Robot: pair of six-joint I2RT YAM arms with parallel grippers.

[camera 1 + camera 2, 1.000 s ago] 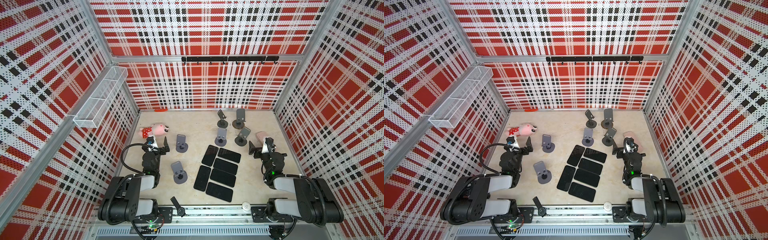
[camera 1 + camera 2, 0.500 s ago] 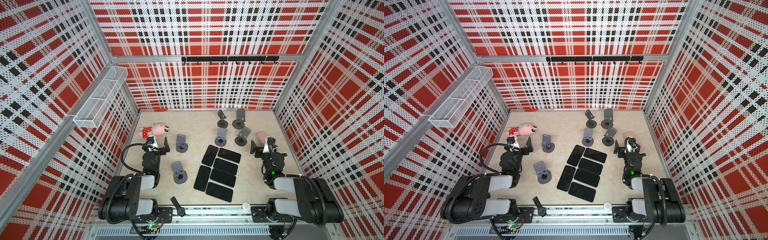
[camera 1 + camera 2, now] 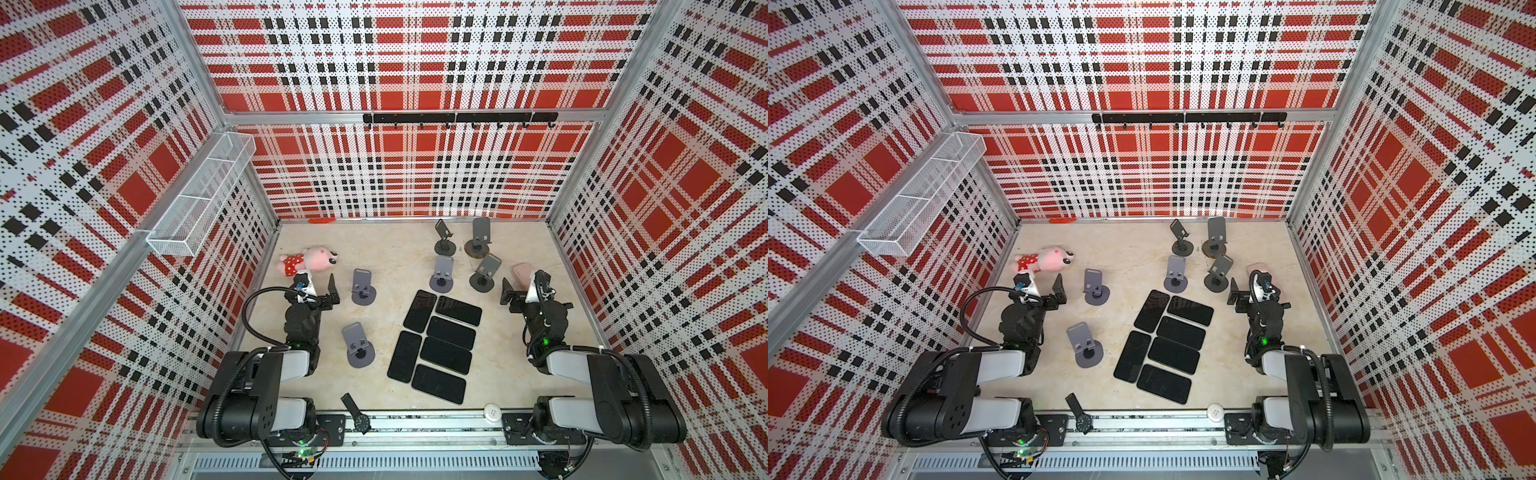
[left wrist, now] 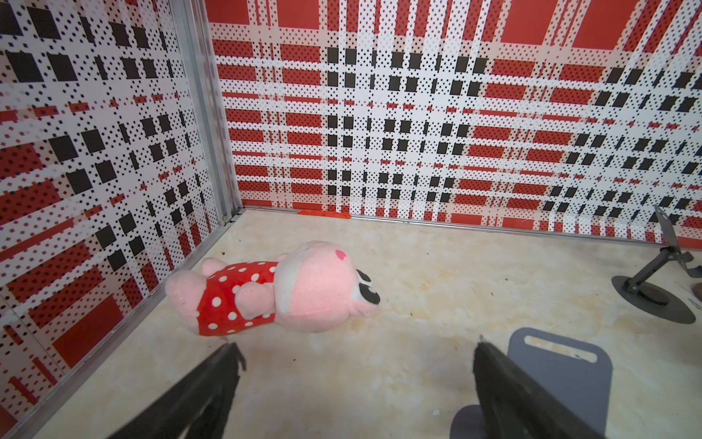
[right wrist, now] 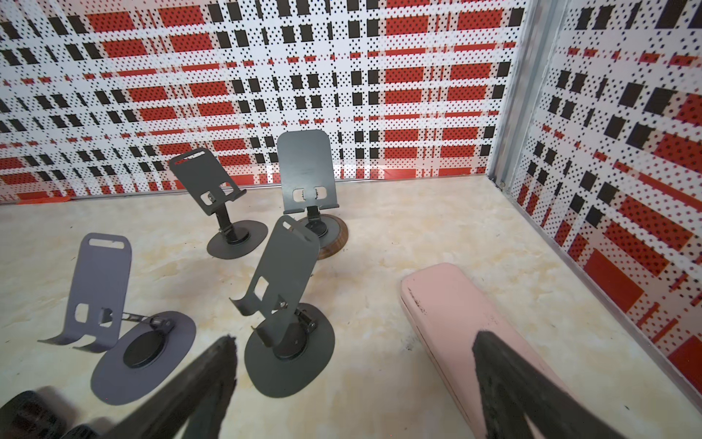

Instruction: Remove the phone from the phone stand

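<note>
Several black phones [image 3: 451,332] [image 3: 1181,332] lie flat, side by side, in the middle of the table. Several grey phone stands stand around them, each with an empty cradle: two at the left [image 3: 363,286] [image 3: 357,345] and a group at the back right [image 3: 484,272] [image 5: 281,281] [image 5: 100,289]. My left gripper [image 3: 319,286] [image 4: 357,351] is open above bare table, between the plush toy and a stand [image 4: 562,376]. My right gripper [image 3: 523,286] [image 5: 355,340] is open too, with one finger over a pink case [image 5: 456,311].
A pink plush toy [image 3: 309,262] [image 4: 285,292] lies at the back left. A wristwatch [image 3: 357,411] and a small white disc [image 3: 492,411] sit at the front edge. A wire basket [image 3: 199,203] hangs on the left wall. A black hook rail [image 3: 457,118] runs along the back wall.
</note>
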